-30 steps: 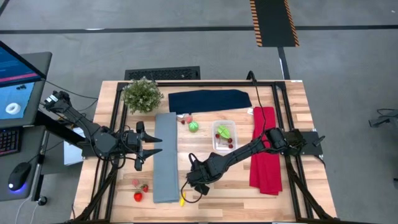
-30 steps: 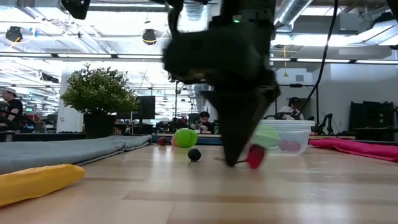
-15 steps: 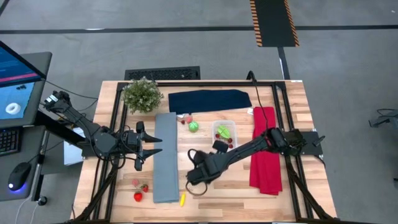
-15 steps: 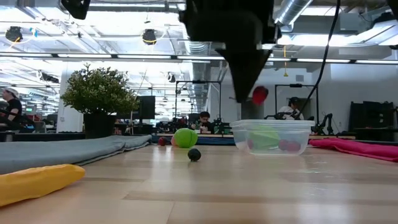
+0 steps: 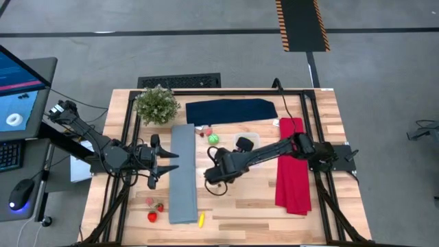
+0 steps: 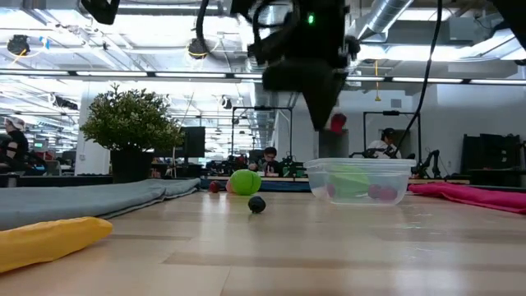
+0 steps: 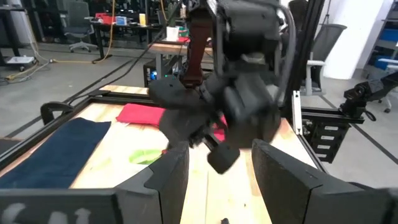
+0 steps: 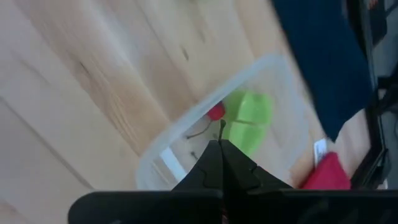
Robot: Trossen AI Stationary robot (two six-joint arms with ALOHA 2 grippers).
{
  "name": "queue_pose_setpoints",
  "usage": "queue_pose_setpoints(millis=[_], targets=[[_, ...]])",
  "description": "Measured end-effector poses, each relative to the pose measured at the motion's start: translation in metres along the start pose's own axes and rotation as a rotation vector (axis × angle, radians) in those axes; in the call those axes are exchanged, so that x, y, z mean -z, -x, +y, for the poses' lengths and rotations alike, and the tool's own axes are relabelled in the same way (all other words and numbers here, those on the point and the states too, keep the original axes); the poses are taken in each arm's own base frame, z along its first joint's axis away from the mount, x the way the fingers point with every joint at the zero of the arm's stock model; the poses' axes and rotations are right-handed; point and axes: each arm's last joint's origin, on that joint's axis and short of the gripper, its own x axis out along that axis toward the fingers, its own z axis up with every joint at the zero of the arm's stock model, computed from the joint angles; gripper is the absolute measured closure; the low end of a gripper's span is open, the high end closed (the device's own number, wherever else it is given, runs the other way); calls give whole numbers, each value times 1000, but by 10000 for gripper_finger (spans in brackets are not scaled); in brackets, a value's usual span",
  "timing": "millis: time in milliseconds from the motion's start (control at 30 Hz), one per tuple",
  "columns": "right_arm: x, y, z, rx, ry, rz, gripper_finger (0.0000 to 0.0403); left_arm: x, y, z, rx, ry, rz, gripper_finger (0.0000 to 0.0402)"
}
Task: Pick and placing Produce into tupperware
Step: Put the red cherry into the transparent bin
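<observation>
My right gripper (image 6: 322, 111) hangs above the table's middle, slanting down, shut on a small red cherry (image 6: 336, 122). It is a little nearer than the clear tupperware tub (image 6: 362, 181), which stands on the table. In the right wrist view the tub (image 8: 186, 140) holds a lime-green piece (image 8: 249, 118) and a red cherry (image 8: 215, 112). A green ball (image 5: 213, 139), two strawberries (image 5: 152, 217) and a yellow piece (image 5: 201, 219) lie on the table. My left gripper (image 5: 175, 161) waits open and level by the grey cloth's left edge. My right gripper pinches the cherry's thin stem (image 8: 222, 127) between its shut fingertips, slanting down from the table's right side. The red cherry hangs just below and beside the fingertips (image 6: 325, 103), lifted clear of the table, higher than the tub's rim.
A potted plant (image 5: 157, 104) stands at the far left. A grey cloth (image 5: 182, 171), a navy cloth (image 5: 230, 110) and a red cloth (image 5: 291, 175) lie around the tub. A small dark round piece (image 6: 257, 205) sits on the wood near the green ball. People sit beyond the table.
My right gripper has risen from the table top and gone toward the far edge, nearer the tub, tipping less steeply. The cherry, which was down by the wood, now hangs clear above the tub's rim height. The gripper stayed shut.
</observation>
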Motion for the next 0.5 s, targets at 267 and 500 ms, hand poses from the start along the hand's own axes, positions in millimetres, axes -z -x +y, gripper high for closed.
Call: queue_pose_setpoints(millis=[267, 500], targets=[[27, 86, -42, -150, -58, -288, 392, 0, 0, 0, 6, -6, 1, 235], [81, 170, -69, -334, -1, -641, 392, 0, 0, 0, 6, -10, 1, 235]])
